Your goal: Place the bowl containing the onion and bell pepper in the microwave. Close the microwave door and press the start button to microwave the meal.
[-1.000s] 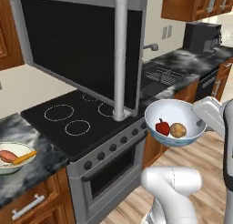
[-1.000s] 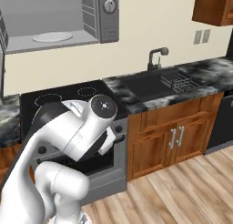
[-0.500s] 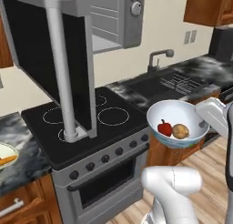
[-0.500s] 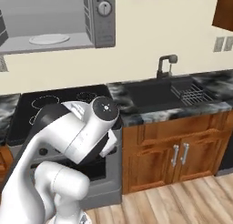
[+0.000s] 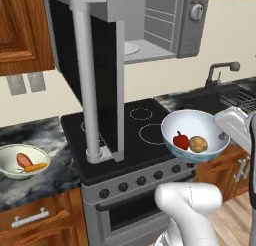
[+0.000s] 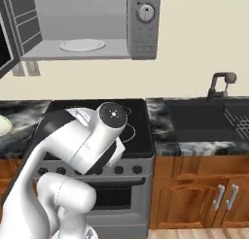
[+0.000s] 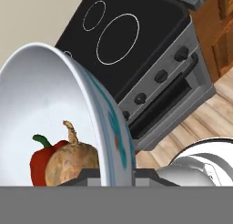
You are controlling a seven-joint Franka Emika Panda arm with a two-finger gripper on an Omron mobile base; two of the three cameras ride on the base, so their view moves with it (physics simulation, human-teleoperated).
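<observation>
My gripper (image 5: 223, 134) is shut on the right rim of the bowl (image 5: 192, 135), holding it in the air over the stove's front right edge. Inside the bowl lie the red bell pepper (image 5: 180, 140) and the onion (image 5: 198, 144). In the hand view the bowl (image 7: 54, 104) looms large and tilted, with the onion (image 7: 73, 161) and bell pepper (image 7: 42, 160) low in it and the gripper (image 7: 117, 175) clamped on its rim. The microwave (image 6: 82, 24) hangs above the stove with its cavity open. The microwave door (image 5: 102, 85) stands swung out to the left, its silver handle (image 5: 86, 80) upright.
A black stove top (image 5: 145, 125) lies below the bowl. A pale cream-green bowl (image 5: 22, 161) with orange and red food sits on the dark counter at the left. The sink (image 6: 209, 117) and faucet (image 6: 221, 82) are to the right. A white turntable plate (image 6: 82, 45) rests inside the cavity.
Both base views have shifted as the base drove along the counter, so the microwave's open cavity now faces me more squarely. The bowl stays held in the gripper.
</observation>
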